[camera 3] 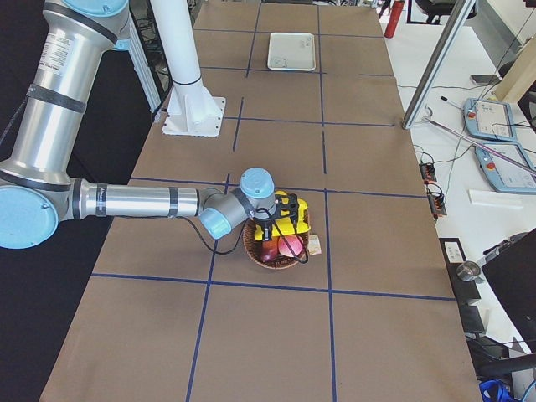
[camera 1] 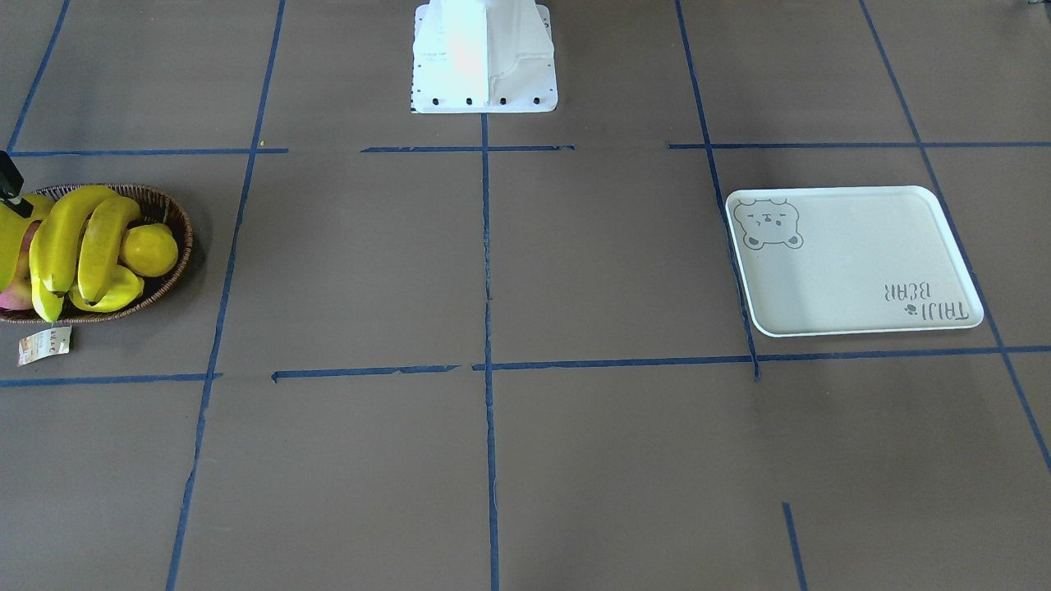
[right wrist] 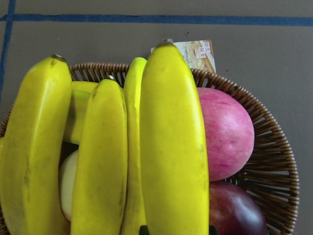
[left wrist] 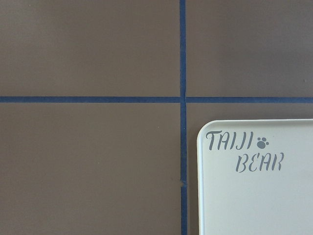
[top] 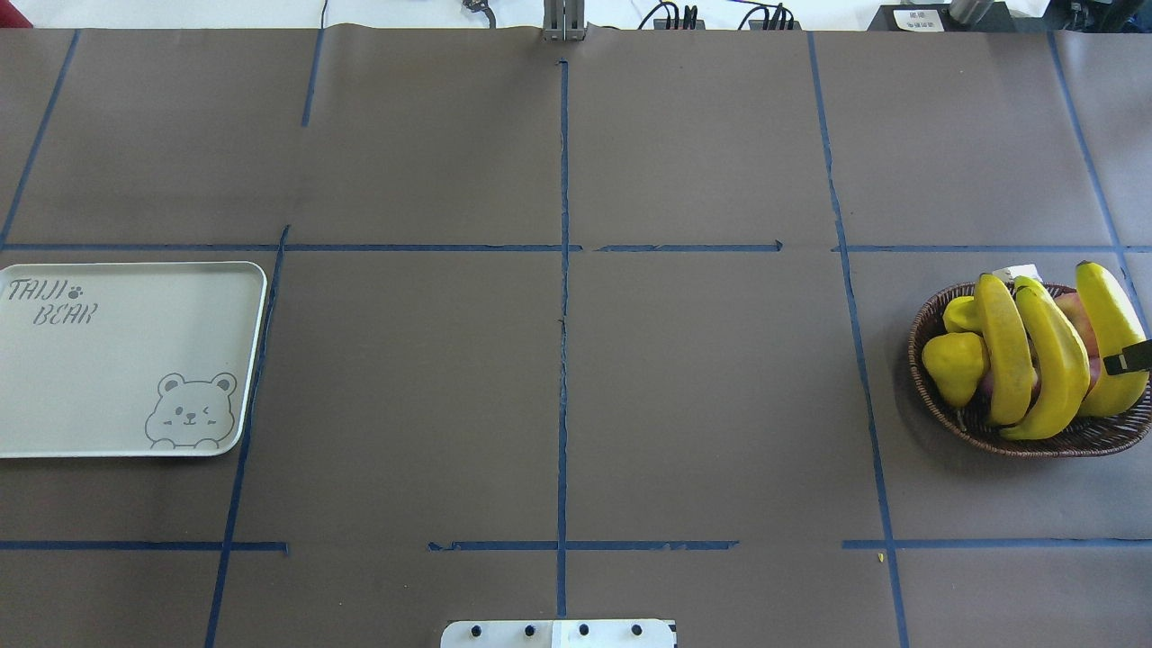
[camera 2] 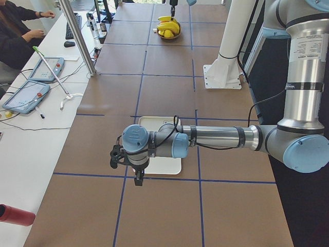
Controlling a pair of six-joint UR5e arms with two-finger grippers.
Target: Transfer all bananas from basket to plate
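Note:
Several yellow bananas point(top: 1003, 360) lie across the brown wicker basket point(top: 927, 378) at the table's right end. They also show in the front view point(camera 1: 61, 238). My right gripper point(right wrist: 176, 229) is over the basket, its fingers pressed on both sides of the top banana point(right wrist: 171, 147), which rests on the pile. One black finger point(top: 1129, 360) shows at the overhead view's edge. The cream bear plate point(top: 108, 360) lies bare at the far left. My left gripper point(camera 2: 138, 177) hangs beside the plate's point(camera 2: 164, 165) corner; I cannot tell whether it is open or shut.
A yellow lemon point(top: 954, 364), a pink apple point(right wrist: 227, 132) and a dark plum point(right wrist: 234, 210) share the basket. Its paper tag point(camera 1: 45, 345) lies outside on the table. The white robot base point(camera 1: 484, 57) stands mid-table. An operator point(camera 2: 15, 31) sits at a side desk.

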